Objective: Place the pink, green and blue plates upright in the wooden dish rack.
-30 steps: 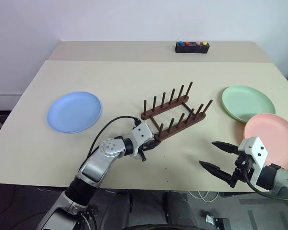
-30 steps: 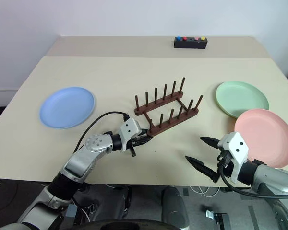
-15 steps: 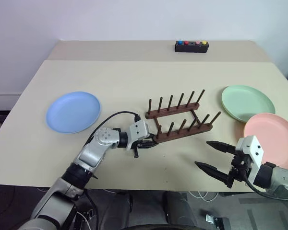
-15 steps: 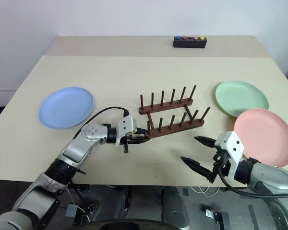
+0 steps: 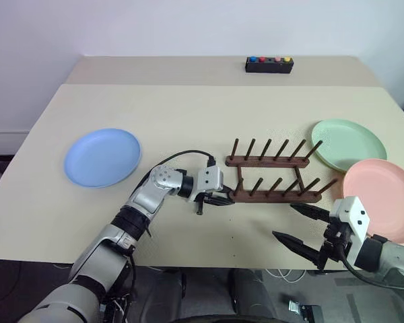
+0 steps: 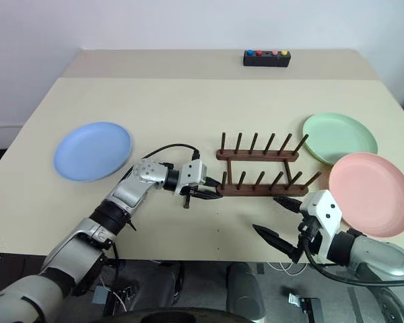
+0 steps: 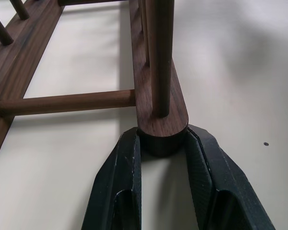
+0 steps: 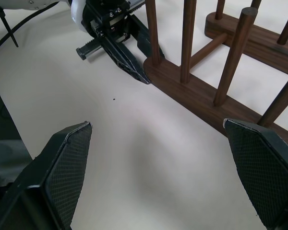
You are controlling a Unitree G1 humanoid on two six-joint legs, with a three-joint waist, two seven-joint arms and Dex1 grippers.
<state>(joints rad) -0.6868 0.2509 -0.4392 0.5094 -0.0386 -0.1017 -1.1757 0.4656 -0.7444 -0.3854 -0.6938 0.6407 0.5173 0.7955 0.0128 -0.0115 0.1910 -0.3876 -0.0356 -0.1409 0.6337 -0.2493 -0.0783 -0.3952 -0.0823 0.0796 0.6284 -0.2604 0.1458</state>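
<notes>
my left tool (image 7: 163,146), clamped on the wooden dish rack (image 5: 276,180) rail end, has swung it square — right tool (image 5: 308,227) wide, plates untouched.

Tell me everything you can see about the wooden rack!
The wooden dish rack is dark brown: two long rails joined by round crossbars, each rail with a row of thin upright pegs. No plates in it. It lies flat mid-table. The left gripper pinches one rail's rounded end between its black fingers.
</notes>
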